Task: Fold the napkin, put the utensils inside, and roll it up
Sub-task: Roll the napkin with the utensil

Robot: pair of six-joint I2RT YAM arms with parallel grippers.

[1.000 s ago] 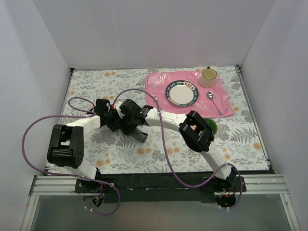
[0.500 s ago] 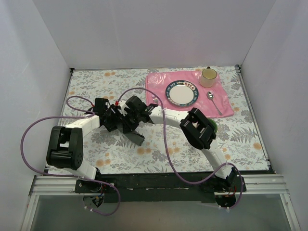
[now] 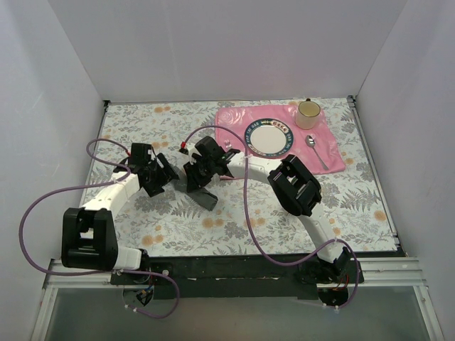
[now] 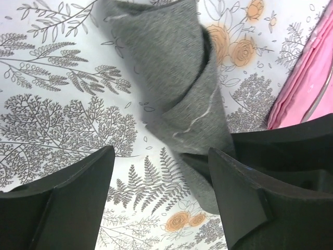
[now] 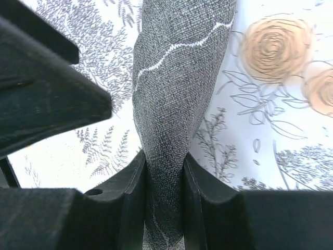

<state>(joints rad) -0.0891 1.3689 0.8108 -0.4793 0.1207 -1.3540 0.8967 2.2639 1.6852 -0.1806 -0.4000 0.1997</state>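
Note:
The dark grey napkin hangs bunched and twisted from my right gripper, its lower end reaching the floral tablecloth. In the right wrist view the jaws are shut on the napkin, pinching a narrow fold at the right gripper. My left gripper is open and empty just left of the napkin. In the left wrist view the napkin lies ahead of the left gripper, apart from its fingers. A spoon lies on the pink placemat.
A plate with a dark patterned rim sits on the placemat, and a cup stands at its back right corner. White walls close in the table on three sides. The placemat's edge shows in the left wrist view.
My left gripper has drawn back to the left, away from the napkin. My right gripper has closed with the napkin in it.

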